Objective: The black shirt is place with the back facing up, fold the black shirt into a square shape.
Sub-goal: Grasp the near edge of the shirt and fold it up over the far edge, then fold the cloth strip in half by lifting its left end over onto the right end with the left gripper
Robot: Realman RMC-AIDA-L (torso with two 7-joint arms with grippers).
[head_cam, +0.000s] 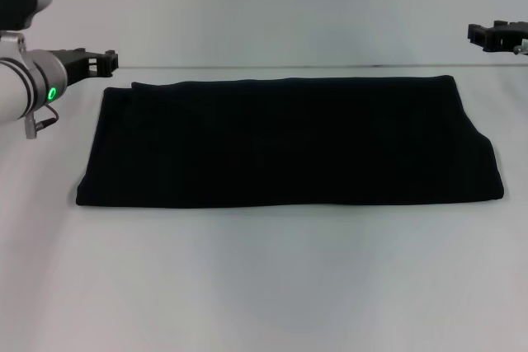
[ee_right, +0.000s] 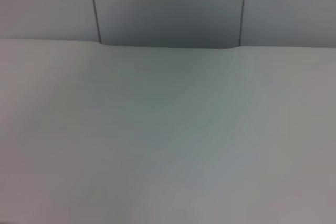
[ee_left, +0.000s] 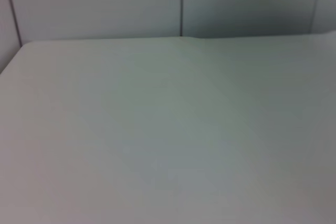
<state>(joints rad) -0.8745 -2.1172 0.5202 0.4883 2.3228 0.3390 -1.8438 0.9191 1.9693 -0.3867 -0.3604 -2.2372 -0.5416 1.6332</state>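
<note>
left gripper [head_cam: 97, 61]: raised, far left | right gripper [head_cam: 495, 35]: raised, far right

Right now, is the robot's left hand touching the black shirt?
Apart. The head view shows the left hand raised off the black shirt's far left corner, white table between.

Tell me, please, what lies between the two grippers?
In the head view, only the black shirt's far edge and bare table lie between left gripper and right gripper.
</note>
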